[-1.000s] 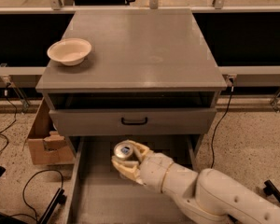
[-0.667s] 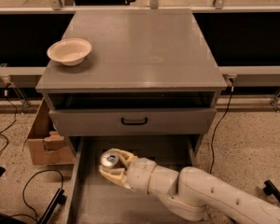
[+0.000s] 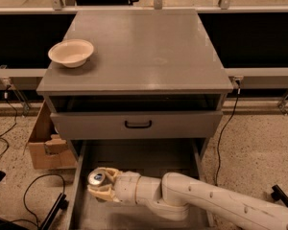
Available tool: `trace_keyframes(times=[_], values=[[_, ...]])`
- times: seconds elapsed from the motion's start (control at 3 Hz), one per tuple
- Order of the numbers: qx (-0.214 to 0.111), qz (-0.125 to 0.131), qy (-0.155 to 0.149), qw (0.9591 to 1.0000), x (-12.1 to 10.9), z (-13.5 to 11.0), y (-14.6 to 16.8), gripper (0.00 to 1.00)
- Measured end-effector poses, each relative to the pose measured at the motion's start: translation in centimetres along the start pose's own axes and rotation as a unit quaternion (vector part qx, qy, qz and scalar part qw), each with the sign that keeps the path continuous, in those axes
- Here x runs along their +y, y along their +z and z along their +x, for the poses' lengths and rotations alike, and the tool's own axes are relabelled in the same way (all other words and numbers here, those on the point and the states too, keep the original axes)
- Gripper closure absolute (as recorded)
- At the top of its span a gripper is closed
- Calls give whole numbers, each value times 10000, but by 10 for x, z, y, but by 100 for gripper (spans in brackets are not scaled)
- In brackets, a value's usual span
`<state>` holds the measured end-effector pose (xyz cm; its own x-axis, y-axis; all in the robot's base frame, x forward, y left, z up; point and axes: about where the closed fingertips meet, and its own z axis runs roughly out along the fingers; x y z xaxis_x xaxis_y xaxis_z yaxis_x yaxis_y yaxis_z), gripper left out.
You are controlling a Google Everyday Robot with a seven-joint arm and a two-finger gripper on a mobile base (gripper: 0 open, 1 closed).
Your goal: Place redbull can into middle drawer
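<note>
Gripper [image 3: 101, 186] pinches upright redbull can [image 3: 96, 178], low over left side of open middle drawer [image 3: 149, 158]. Cream bowl [image 3: 71, 52] on cabinet surface [image 3: 149, 47].

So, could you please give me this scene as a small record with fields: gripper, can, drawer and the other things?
gripper: over the left part of the open drawer, shut on the can
redbull can: in the gripper, metal top showing; contact with the floor cannot be told
middle drawer: pulled out, floor bare
bowl: on the cabinet top, left side
drawer front: above the open drawer, black handle
cardboard box: on the ground, left of the cabinet
</note>
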<state>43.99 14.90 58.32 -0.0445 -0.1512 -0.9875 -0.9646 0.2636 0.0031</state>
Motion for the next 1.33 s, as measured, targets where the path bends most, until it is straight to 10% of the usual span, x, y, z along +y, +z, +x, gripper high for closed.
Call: trace_keyframes(times=[0.67,1.33], values=[[-39,-153,105,9998,-9,24,20,100],[-368,6,139,9992,-58,132,61,100]])
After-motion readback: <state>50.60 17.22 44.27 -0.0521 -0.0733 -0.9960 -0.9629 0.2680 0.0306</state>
